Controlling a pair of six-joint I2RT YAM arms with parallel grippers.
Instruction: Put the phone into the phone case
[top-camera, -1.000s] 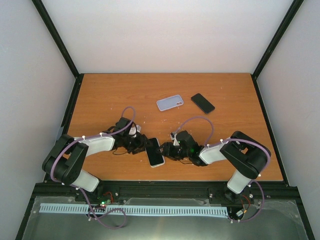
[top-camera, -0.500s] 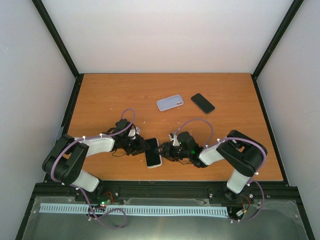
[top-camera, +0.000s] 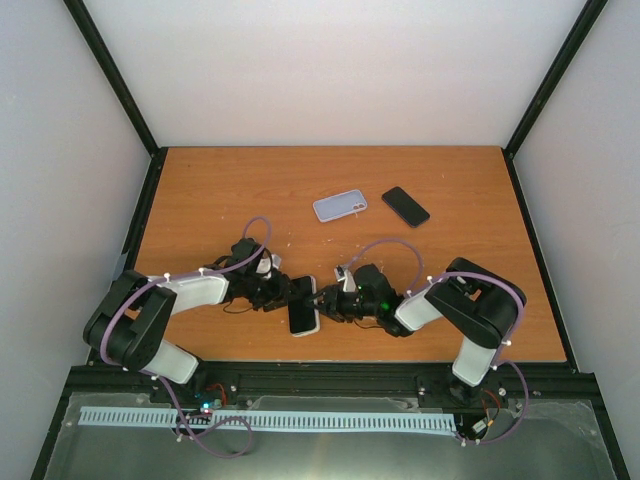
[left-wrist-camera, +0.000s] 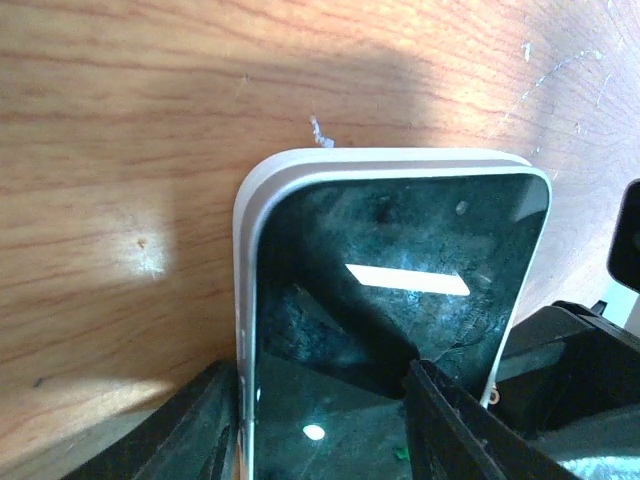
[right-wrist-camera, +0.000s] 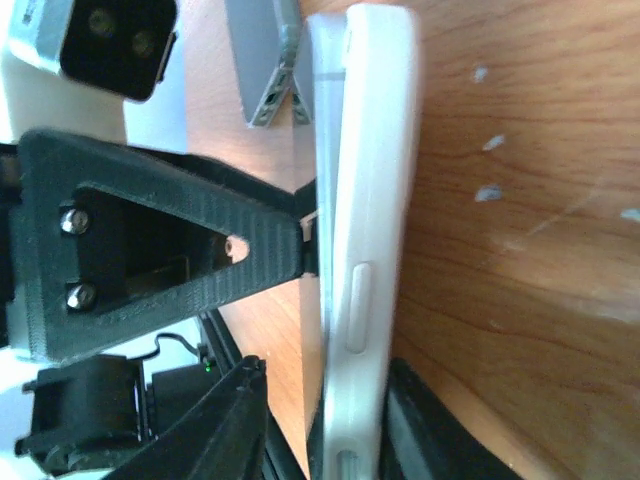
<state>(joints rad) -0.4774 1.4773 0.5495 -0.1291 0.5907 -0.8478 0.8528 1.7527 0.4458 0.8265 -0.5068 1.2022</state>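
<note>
1. Shifted slightly leftward since a second ago, the phone (top-camera: 304, 307) is seen on the near side of the blue case (top-camera: 340, 205), well apart (between left gripper (top-camera: 283, 293) and right gripper (top-camera: 327, 303)).
2. The left gripper is not clenched.
3. The phone's edge is between the closing fingers of the right gripper.

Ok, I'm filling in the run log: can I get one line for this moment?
phone: in white case | left gripper: on it, part open | right gripper: closing on it
</note>
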